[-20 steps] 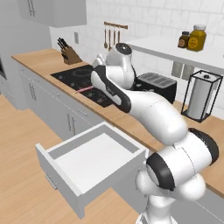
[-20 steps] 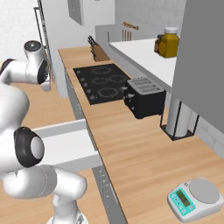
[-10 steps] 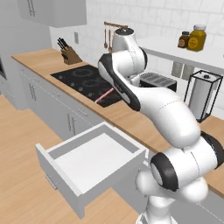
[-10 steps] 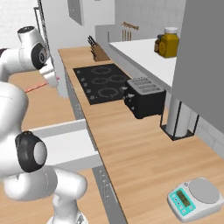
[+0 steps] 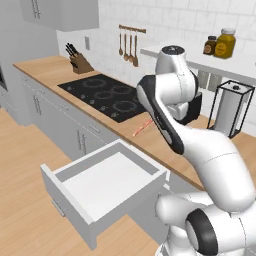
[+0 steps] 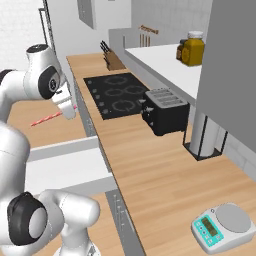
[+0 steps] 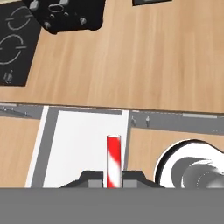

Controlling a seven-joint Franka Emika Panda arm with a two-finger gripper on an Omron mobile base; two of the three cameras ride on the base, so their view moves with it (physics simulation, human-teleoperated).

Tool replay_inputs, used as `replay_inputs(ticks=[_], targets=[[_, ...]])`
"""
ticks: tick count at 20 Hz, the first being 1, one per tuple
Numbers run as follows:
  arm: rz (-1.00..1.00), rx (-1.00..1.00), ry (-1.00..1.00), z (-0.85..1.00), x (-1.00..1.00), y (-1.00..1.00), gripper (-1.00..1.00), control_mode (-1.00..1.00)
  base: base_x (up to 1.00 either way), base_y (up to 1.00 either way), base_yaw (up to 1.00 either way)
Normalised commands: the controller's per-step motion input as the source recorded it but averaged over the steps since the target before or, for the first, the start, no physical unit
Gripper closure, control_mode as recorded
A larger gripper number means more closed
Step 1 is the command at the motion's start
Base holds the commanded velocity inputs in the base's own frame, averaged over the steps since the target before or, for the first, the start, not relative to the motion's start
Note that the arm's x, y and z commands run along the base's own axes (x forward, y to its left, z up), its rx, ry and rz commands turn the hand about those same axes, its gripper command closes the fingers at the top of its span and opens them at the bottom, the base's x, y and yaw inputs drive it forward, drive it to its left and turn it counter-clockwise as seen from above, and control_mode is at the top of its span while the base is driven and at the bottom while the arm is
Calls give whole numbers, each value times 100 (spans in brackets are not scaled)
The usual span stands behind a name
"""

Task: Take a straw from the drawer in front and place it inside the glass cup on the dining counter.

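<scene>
gripper (image 7: 113, 178): clamped on straw (image 7: 113, 159), carried high above open drawer (image 5: 107, 187) | risk: thin straw pivots or slips between the pads on a wide swing | glass cup: unseen, aim unproven

counter (image 6: 150, 170) light wood, matt; stovetop (image 5: 107, 95) glossy black; drawer (image 5: 107, 185) smooth white inside; straw (image 7: 113, 160) red-white striped.

Pretty even, bright render lighting everywhere, no glare. Shadows are soft and faint, like inside the drawer (image 5: 107, 187). Everything's a bit low-res and soft, no obvious edge distortion.
</scene>
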Motion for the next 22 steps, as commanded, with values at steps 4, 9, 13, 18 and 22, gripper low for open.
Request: replay_inputs(ticks=[4, 9, 13, 18, 22], targets=[[0, 0, 8, -19, -1, -18, 100, -100, 0, 0, 0], [0, 0, 17, -24, 22, 0, 100, -100, 0, 0, 0], [0, 0, 10, -19, 5, 0, 100, 100, -8, 0, 0], [0, 0, 0, 0, 0, 0, 100, 100, -98, 0, 0], [0, 0, 0, 0, 0, 0, 100, 100, -100, 3, 4]])
